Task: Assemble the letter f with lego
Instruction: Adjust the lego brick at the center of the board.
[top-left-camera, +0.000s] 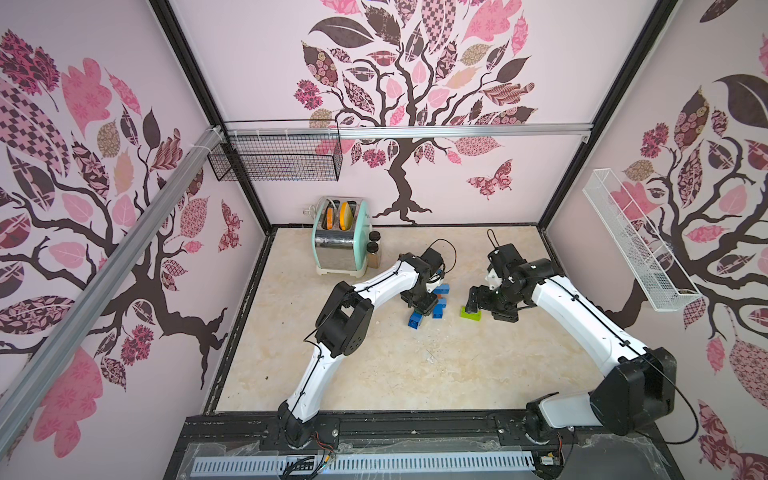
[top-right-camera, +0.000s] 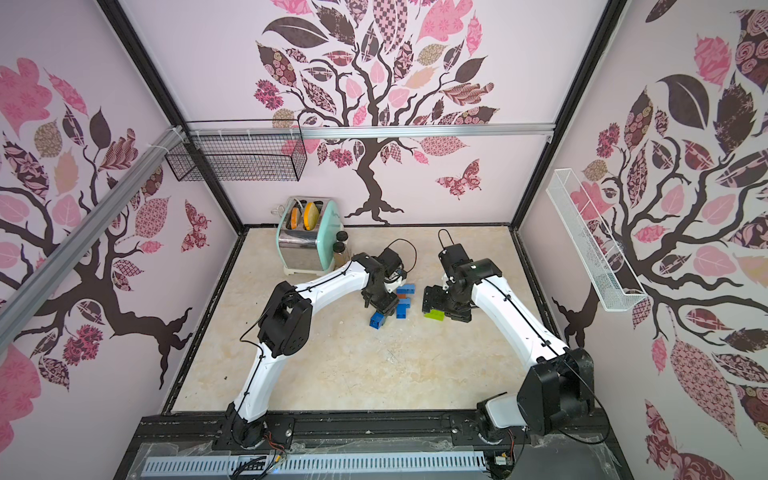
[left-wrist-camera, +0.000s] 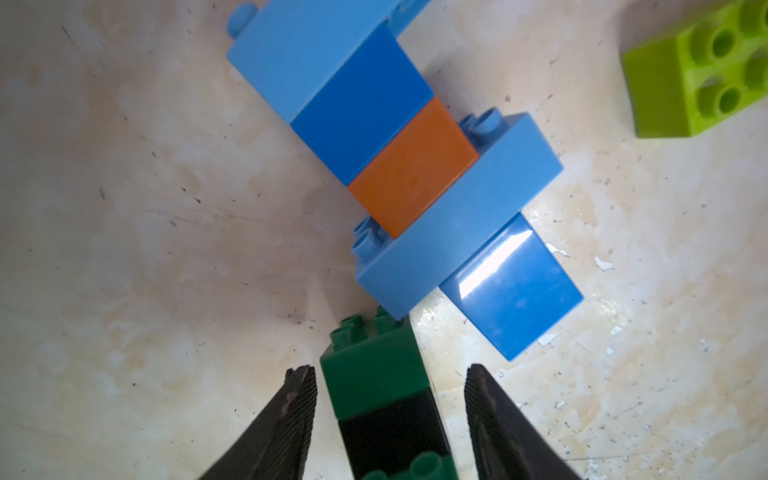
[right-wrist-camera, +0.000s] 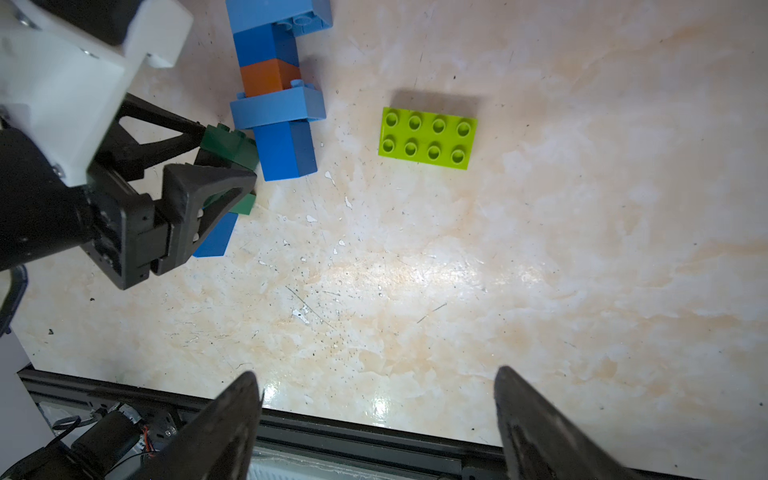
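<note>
A joined run of lego lies flat on the table: light blue (left-wrist-camera: 299, 58), blue (left-wrist-camera: 361, 108), orange-brown (left-wrist-camera: 411, 166), a crosswise light blue brick (left-wrist-camera: 457, 216) and blue (left-wrist-camera: 515, 286). A second stack, dark green (left-wrist-camera: 374, 365) on black (left-wrist-camera: 390, 428), points at that run's end. My left gripper (left-wrist-camera: 388, 370) is open and straddles this stack, with a gap at each finger. A lime brick (right-wrist-camera: 428, 137) lies alone, studs up. My right gripper (right-wrist-camera: 376, 372) is open and empty, hovering over the lime brick (top-left-camera: 469, 313) in both top views.
A mint-and-chrome toaster (top-left-camera: 338, 237) with two dark-capped jars (top-left-camera: 372, 249) stands at the back left of the table. A black wire basket (top-left-camera: 276, 156) and a white one (top-left-camera: 636, 245) hang on the walls. The black frame rail (right-wrist-camera: 374, 432) runs along the table's front edge.
</note>
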